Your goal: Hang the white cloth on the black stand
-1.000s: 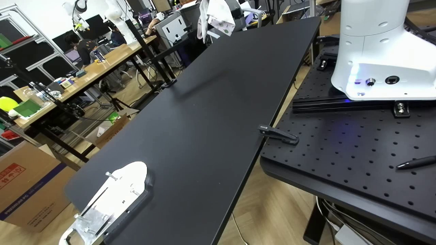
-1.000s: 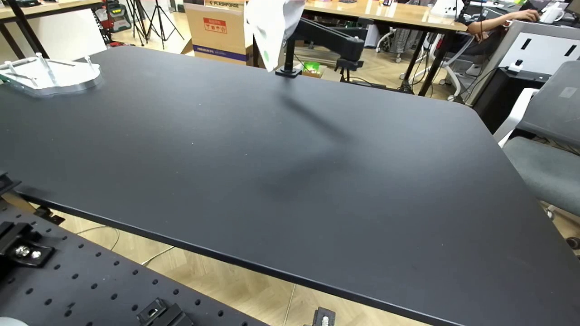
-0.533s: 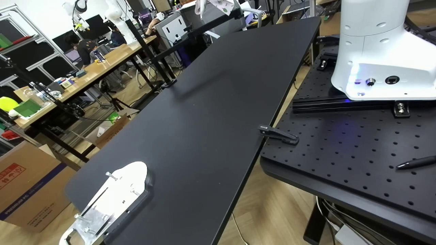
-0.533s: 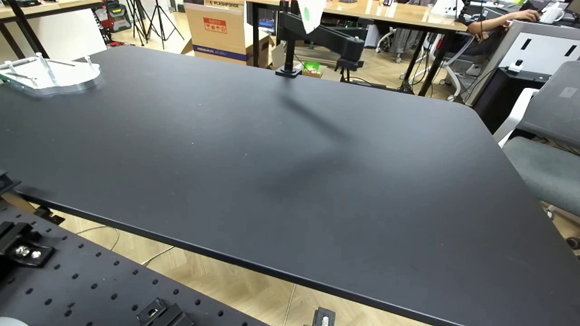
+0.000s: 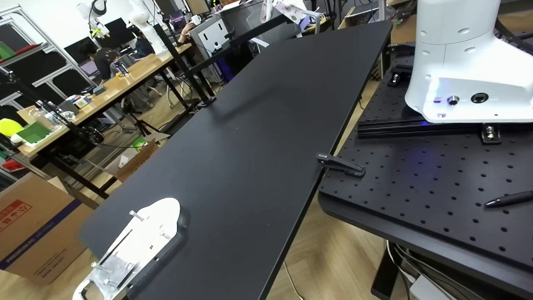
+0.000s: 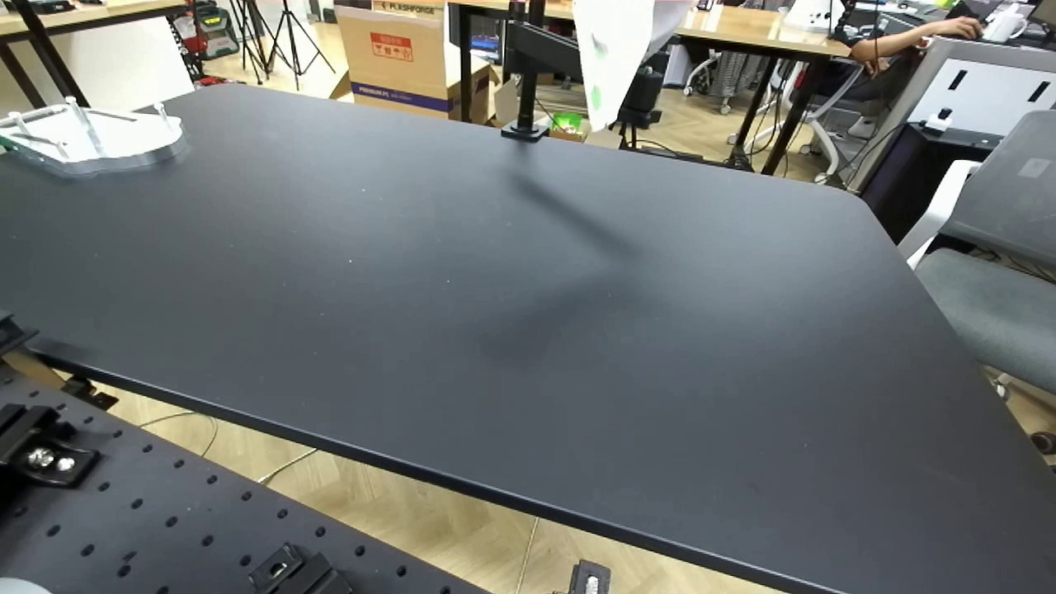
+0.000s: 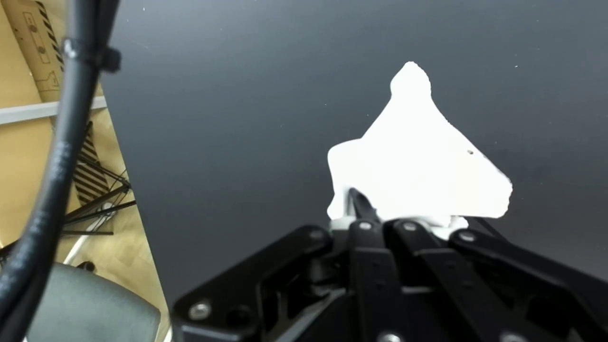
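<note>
Pinching one white cloth [image 7: 418,161], my single tool [image 7: 385,222] has its jaws pressed close together, the tips lost against the fabric. In the wrist view the cloth hangs with one black worktop [image 7: 237,123] behind it.

In both exterior views I see the cloth farther right than half a second ago, toward the outer end of the bar on the one black stand [image 6: 549,51]. In an exterior view the cloth [image 6: 615,62] also hangs lower than it did, and its narrow bottom part hides a stretch of that bar. Its upper part runs out of both frames at the top. I cannot tell whether cloth and stand touch. The stand rises from the worktop's far edge, just where it was.

Well apart from my cloth, at one end of the worktop, lies one white plate [image 5: 145,231] with metal pegs, unmoved. I count one grey chair [image 6: 990,305] beside the opposite end in an exterior view. Farther off, past the long edge, both exterior views show me one large cardboard box [image 5: 46,229] with a red label and a purple band.
</note>
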Controlling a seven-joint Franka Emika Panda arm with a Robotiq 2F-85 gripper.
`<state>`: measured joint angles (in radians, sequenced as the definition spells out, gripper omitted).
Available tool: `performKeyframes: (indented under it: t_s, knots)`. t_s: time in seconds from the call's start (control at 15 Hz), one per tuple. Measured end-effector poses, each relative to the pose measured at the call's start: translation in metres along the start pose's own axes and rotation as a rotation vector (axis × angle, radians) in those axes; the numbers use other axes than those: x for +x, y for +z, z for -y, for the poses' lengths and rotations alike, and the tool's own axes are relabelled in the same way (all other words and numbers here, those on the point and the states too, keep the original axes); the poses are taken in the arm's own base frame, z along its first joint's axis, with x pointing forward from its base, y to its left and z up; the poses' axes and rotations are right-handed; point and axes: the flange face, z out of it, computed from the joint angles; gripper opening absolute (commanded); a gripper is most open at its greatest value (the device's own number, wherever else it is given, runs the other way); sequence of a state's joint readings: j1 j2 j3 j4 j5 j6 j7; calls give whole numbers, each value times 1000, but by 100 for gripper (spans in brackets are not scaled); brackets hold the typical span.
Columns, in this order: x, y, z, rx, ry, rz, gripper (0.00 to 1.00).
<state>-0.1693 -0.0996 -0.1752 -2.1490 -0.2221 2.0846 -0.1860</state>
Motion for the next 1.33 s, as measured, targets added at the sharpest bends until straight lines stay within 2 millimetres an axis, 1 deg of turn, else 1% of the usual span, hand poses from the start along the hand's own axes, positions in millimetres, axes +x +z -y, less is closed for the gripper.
performKeyframes:
  t_s: [0.2, 0.4, 0.6, 0.8, 0.87, 0.93, 1.0, 1.07, 1.33]
  knots:
    - [4, 27, 0, 14, 6, 41, 1]
    - [10, 48, 6, 19, -5, 66, 1]
    - [15, 59, 16, 24, -22, 80, 1]
    - [19, 64, 29, 26, -46, 90, 1]
    - [20, 65, 33, 27, -54, 92, 29]
    - [21, 66, 37, 29, -60, 93, 29]
    - [22, 67, 41, 31, -66, 94, 34]
    - [23, 67, 44, 31, -72, 96, 42]
    - [24, 67, 54, 31, -91, 97, 68]
